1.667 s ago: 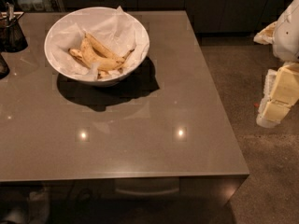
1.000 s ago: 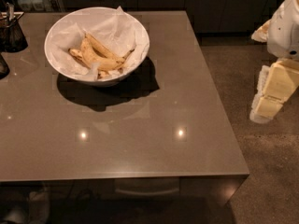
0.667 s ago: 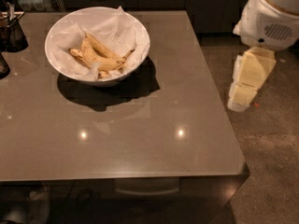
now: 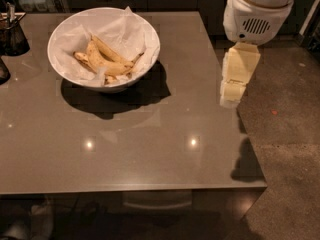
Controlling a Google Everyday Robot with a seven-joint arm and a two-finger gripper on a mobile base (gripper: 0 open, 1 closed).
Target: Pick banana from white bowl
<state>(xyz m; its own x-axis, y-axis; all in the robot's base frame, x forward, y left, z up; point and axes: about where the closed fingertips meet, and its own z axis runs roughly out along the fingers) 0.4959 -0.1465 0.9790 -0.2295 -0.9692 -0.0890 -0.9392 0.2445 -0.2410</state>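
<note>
Surface: we see a grey-brown table (image 4: 150, 149) with 2 light glints on it, and bare floor (image 4: 285, 134) to its right.
Bowl: the white bowl (image 4: 120, 86) sits on the far left part of the table, lined with crumpled paper (image 4: 125, 31).
Banana: the banana (image 4: 102, 59) (a joined cluster, about 3, brown-speckled) lies inside the bowl on the paper, not yet lifted.
Gripper: the gripper (image 4: 231, 100) hangs pointing down over the table's right edge, under the white arm housing (image 4: 255, 14) and well apart from the bowl. We see nothing in it, and we cannot tell whether it is open or shut.
Stage: we judge this is the approach, with the reach across to the bowl not yet made.
Risk 1: a low sideways pass could hit the bowl's rim and shove or tip the bowl.
Risk 2: the grasp could pinch the loose paper along with the fruit and drag the lining out.
Risk 3: the cluster is curved and joined, so an off-centre hold may let it swing or slip.
Clutter: dark containers (image 4: 12, 34) stand at the left edge, near the bowl.
</note>
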